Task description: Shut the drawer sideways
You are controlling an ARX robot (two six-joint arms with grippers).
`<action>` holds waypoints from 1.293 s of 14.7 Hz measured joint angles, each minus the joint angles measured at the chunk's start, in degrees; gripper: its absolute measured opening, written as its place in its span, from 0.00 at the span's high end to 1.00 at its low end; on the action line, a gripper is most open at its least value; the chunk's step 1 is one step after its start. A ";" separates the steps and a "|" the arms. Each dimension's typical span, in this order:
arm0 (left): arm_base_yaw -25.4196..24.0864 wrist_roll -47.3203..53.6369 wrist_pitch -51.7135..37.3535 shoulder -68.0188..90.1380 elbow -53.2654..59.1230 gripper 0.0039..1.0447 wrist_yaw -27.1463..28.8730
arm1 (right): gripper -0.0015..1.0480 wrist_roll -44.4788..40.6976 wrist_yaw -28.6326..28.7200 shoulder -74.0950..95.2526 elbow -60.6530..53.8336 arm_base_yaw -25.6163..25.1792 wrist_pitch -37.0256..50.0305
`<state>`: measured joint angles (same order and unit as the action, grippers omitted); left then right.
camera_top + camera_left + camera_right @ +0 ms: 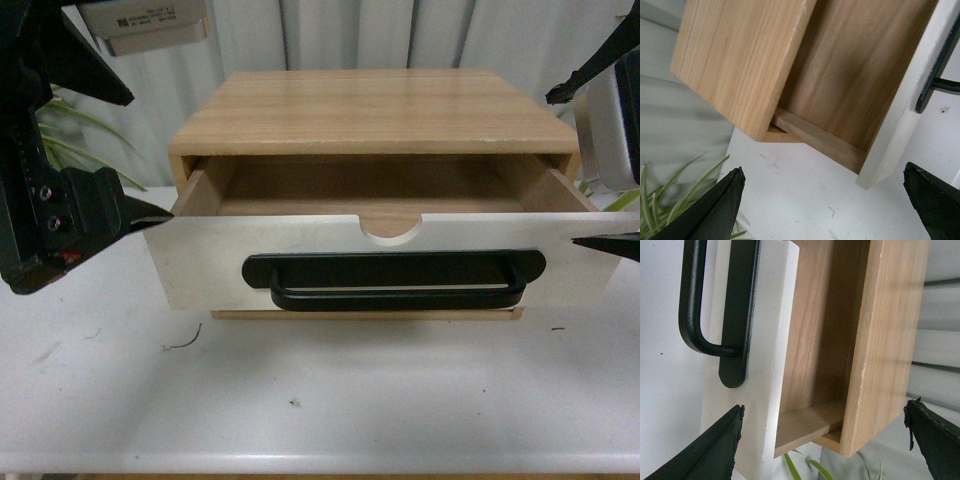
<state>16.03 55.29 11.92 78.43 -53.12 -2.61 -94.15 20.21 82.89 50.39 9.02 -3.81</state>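
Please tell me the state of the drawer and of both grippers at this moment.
drawer: open, pulled well out of the wooden case.
left gripper: open, holding nothing, at the drawer's left front corner.
right gripper: open, holding nothing, at the drawer's right front corner.

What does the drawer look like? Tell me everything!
The drawer is wide and shallow, with a white front, a long black bar handle, a half-round notch on top and light wood sides. It's pulled out of the wood box, level, and looks empty. The open left claw and right claw flank its ends.
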 joint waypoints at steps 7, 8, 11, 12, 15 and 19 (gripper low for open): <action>1.07 0.20 -4.79 5.18 1.27 0.06 2.67 | 0.06 0.26 -2.21 4.46 1.92 0.70 1.77; 1.16 0.00 -5.70 5.86 1.27 0.06 2.78 | 0.06 0.46 -2.21 5.20 2.10 0.68 1.84; 1.53 -0.59 -7.45 7.28 1.27 0.06 3.54 | 0.06 0.98 -2.16 6.86 2.78 0.28 1.92; 1.68 -0.90 -7.82 7.80 1.25 0.06 3.93 | 0.06 1.09 -2.21 7.19 3.15 0.22 2.01; 1.79 -1.42 -9.44 9.22 0.13 0.06 4.37 | 0.06 1.07 -2.58 9.01 5.53 -0.61 2.91; 1.77 -2.54 -11.87 11.08 -1.44 0.06 5.70 | 0.06 1.07 -3.50 11.04 8.87 -2.34 2.56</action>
<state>17.80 52.75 0.05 89.52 -54.57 3.09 -93.08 16.71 93.93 59.27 6.68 -1.26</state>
